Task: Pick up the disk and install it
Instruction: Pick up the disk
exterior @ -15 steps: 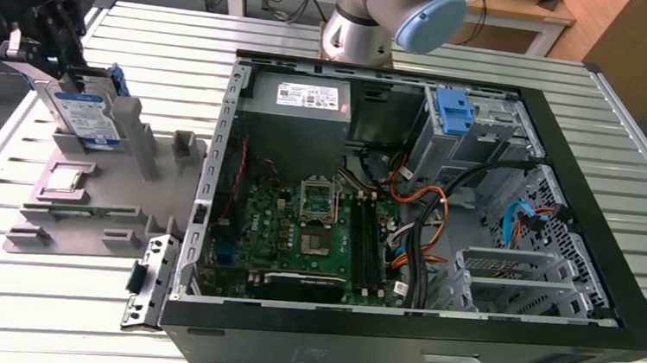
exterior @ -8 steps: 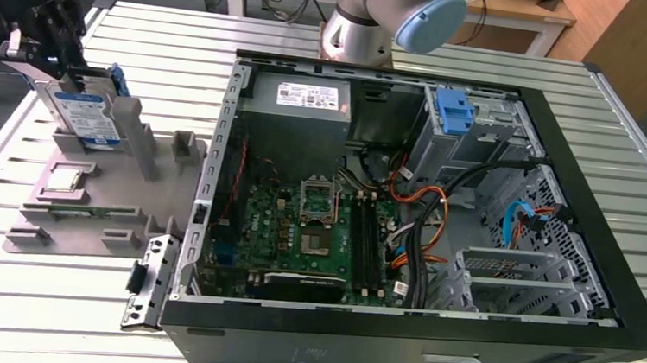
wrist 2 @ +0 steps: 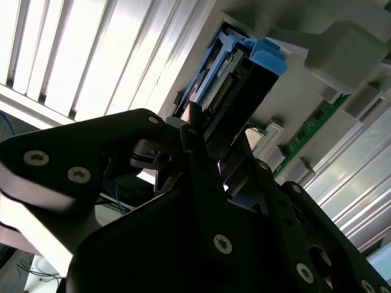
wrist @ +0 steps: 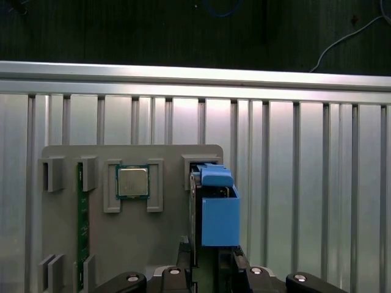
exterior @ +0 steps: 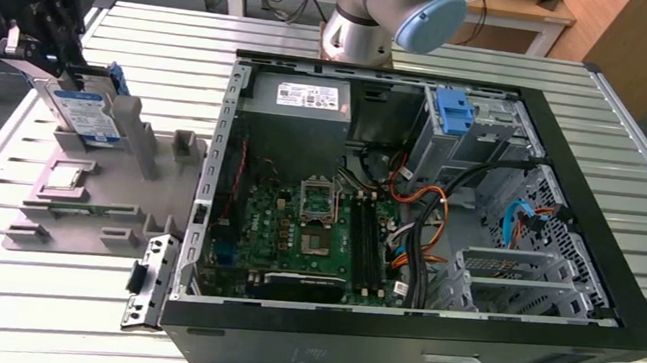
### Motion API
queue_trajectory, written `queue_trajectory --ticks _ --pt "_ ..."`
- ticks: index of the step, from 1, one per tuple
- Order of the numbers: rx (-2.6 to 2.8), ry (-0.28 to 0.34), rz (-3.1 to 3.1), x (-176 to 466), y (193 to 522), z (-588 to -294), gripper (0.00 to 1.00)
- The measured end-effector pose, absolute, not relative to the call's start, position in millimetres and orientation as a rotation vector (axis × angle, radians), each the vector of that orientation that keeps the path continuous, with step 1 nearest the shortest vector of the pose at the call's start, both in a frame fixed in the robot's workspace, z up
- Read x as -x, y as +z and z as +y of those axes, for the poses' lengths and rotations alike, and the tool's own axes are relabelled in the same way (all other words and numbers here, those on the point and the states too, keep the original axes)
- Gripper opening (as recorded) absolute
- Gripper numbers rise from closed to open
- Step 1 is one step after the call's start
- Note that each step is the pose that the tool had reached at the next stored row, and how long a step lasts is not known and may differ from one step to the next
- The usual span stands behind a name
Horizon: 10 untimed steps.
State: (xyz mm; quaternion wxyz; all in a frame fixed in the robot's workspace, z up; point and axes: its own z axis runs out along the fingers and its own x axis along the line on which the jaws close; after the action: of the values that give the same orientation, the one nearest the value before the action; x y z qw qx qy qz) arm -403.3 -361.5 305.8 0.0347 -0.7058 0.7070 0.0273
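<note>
The disk (exterior: 84,113) stands on edge in a slot of the grey holder (exterior: 90,211) at the exterior view's left, silver with a white-and-blue label and blue rails. Its blue handle end (wrist: 217,210) points away from the wrist in both wrist views. My gripper (exterior: 64,73) sits at the disk's upper end. In the first wrist view my gripper (wrist: 212,257) has one black finger (wrist: 186,253) against each flat side of the disk. The second wrist view shows the disk (wrist 2: 241,91) caught between the fingertips of the gripper (wrist 2: 211,131).
The open computer case (exterior: 566,179) lies at the exterior view's right, with a blue bracket (exterior: 453,114) in its drive bay, a grey power supply (exterior: 301,100) and the motherboard (exterior: 296,231). The holder also carries a processor chip (wrist: 132,182) and a memory stick (wrist: 82,226). The arm's base (exterior: 365,24) stands behind the case.
</note>
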Motion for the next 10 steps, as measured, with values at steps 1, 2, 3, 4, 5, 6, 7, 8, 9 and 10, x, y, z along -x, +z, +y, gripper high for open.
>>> queue_trajectory --ticks 1,2,3,4,5,6,7,8,9,10 --pt "2.170 0.084 2.173 403.3 305.8 -361.5 0.35" --pt "2.170 0.084 2.173 403.3 305.8 -361.5 0.35" --pt "2.170 0.084 2.173 403.3 305.8 -361.5 0.35" --pt "2.170 0.084 2.173 403.3 306.0 -361.6 0.35" --pt "2.170 0.084 2.173 403.4 306.8 -361.6 0.35" --pt "2.170 0.084 2.173 403.3 307.5 -361.5 0.35" --pt "2.170 0.084 2.173 403.3 308.5 -361.5 0.35" --pt "2.170 0.084 2.173 403.3 309.5 -361.5 0.35" --pt "2.170 0.084 2.173 403.3 310.3 -361.5 0.35" --pt "2.170 0.084 2.173 403.3 311.0 -361.5 0.35"
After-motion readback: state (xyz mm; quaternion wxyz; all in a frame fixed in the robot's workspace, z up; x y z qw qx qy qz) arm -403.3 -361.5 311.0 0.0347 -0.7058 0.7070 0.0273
